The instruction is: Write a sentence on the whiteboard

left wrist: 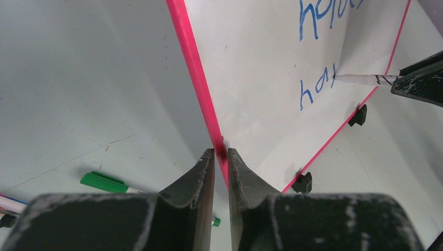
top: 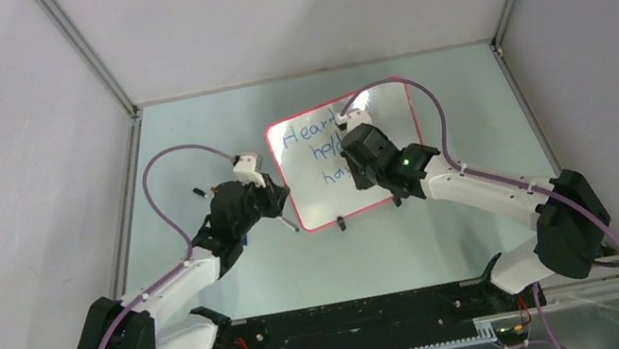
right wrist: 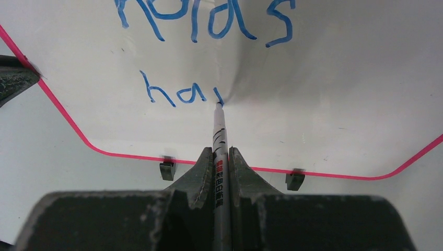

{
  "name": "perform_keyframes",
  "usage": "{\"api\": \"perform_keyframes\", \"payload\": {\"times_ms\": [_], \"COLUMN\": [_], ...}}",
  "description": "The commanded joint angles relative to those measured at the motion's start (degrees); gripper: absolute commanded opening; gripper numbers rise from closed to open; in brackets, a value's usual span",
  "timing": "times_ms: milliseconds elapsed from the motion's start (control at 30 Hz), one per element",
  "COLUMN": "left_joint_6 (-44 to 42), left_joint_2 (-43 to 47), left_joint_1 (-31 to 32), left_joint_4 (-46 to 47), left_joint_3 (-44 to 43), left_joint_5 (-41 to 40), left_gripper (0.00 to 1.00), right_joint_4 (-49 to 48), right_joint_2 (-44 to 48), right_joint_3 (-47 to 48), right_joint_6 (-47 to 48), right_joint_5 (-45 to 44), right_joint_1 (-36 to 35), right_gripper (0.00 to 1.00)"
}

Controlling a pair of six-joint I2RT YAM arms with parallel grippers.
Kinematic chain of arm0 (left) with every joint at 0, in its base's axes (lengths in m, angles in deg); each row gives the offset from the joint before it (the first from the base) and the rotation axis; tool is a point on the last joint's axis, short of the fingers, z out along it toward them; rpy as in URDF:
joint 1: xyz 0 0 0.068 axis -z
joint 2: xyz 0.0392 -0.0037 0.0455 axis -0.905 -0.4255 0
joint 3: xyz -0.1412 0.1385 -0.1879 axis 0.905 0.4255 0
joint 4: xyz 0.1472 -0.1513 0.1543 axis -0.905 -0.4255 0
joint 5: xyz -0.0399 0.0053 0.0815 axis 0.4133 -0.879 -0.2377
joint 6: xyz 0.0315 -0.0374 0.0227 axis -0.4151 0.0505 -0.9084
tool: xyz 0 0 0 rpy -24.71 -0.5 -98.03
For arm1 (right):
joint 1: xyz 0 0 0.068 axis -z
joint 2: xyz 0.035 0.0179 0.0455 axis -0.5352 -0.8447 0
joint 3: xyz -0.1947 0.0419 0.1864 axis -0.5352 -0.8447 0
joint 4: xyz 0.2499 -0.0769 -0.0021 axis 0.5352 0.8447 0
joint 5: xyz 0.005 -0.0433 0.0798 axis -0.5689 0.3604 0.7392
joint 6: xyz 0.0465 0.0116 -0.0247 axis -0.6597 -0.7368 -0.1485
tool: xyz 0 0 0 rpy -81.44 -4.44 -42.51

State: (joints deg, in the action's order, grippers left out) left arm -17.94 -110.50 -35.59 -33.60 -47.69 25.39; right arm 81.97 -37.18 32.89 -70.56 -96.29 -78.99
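The whiteboard (top: 324, 172), glossy white with a thin red frame and two black feet, stands tilted at the table's middle. The sentence (top: 313, 153) is in blue marker in three lines: "Heart", "holds" (right wrist: 209, 18) and a started "hay" (right wrist: 180, 94). My left gripper (left wrist: 220, 154) is shut on the board's red left edge (left wrist: 196, 73). My right gripper (right wrist: 220, 151) is shut on a white marker (right wrist: 220, 136), whose tip touches the board just right of the last blue stroke. The marker (left wrist: 365, 79) also shows in the left wrist view, meeting the board at "hay" (left wrist: 316, 89).
A green-capped marker (left wrist: 104, 183) lies on the table left of the board, with more pen ends (left wrist: 10, 206) at the left edge of the left wrist view. A small dark object (top: 197, 192) lies left of the left gripper. Grey enclosure walls surround the table.
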Motion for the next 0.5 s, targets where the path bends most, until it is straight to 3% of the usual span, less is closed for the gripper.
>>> {"api": "perform_keyframes", "payload": {"times_ms": [0, 467], "left_joint_6": [-1.34, -1.31], "left_joint_2": [1.4, 1.31], "left_joint_1": [0.21, 0.21], "left_joint_4": [1.12, 1.09], "left_joint_3": [-0.72, -0.8], "left_joint_5": [-0.62, -0.6], "left_gripper": [0.2, 0.2], "right_joint_4": [-1.51, -1.94], "right_joint_2": [0.09, -0.64], "right_joint_3": [2.63, 3.57], "right_joint_6": [0.94, 1.31], "right_joint_5": [-0.05, 0.02], "right_joint_1": [0.21, 0.53], "right_gripper": [0.0, 0.0]}}
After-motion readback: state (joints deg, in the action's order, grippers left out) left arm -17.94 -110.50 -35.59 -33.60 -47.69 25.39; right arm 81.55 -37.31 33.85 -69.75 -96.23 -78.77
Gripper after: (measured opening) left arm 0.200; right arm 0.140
